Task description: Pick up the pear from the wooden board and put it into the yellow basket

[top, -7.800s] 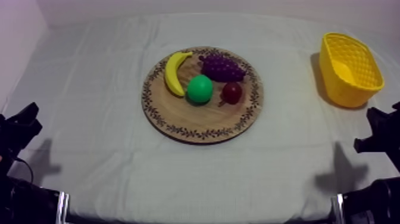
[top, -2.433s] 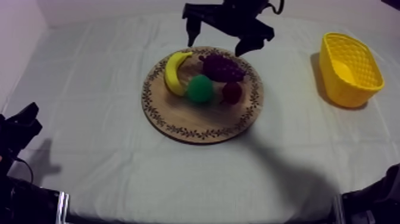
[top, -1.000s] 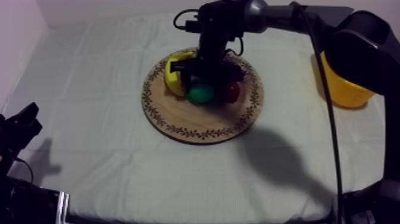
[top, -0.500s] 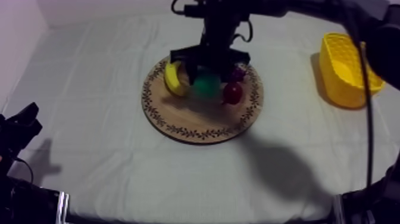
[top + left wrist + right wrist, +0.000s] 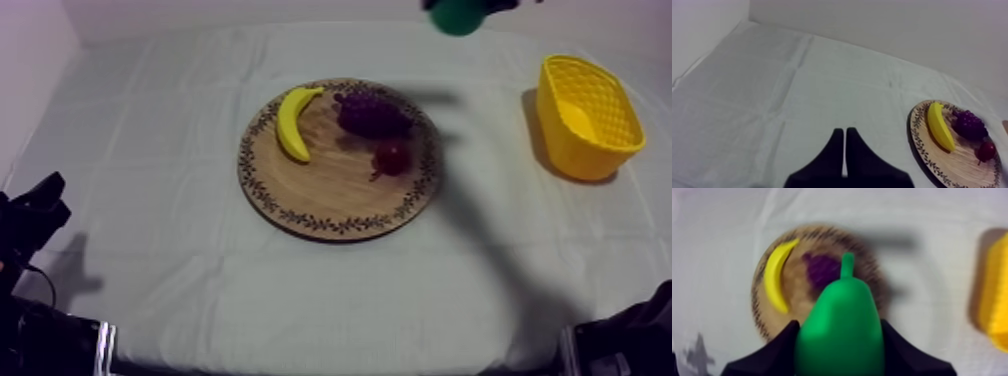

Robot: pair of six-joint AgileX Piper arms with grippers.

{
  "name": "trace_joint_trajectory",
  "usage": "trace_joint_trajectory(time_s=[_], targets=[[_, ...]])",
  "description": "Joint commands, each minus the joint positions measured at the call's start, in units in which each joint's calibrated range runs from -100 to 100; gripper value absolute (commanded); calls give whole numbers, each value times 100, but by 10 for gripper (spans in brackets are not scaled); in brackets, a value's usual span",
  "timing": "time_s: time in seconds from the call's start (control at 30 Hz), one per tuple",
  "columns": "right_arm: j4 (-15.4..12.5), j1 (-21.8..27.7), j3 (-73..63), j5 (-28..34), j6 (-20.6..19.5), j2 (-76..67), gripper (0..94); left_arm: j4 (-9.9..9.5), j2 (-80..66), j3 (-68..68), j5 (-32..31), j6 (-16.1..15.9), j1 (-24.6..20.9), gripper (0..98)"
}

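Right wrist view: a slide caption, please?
Right gripper holds the green pear in the air, wooden board beneath.

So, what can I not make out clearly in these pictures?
Top view: the upper edge cuts off the pear.
Right wrist view: the pear, held in the right gripper, hides part of the wooden board; the edge cuts off the yellow basket.
Left wrist view: the edge cuts off the wooden board.
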Motion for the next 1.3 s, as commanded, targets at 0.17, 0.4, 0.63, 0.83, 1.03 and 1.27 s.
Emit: trace_joint_trajectory(time_s=[0.17,0.4,0.63,0.83,1.03,1.27], targets=[[118,1394,778,-258,320,-546,263,2,0,3,-1,1,-1,1],[226,2182,1623,-814,542,-560,280,2,0,3,-1,1,-1,1],[369,2437,2290,-1366,567,-380,311,2,0,3,-1,1,-1,1],[450,2525,2631,-1730,554,-238,645,2,0,3,-1,1,-1,1],[325,2711,2585,-1562,627,-401,849,2,0,3,-1,1,-1,1],[265,2740,2733,-1433,803,-1762,769,2,0,3,-1,1,-1,1]])
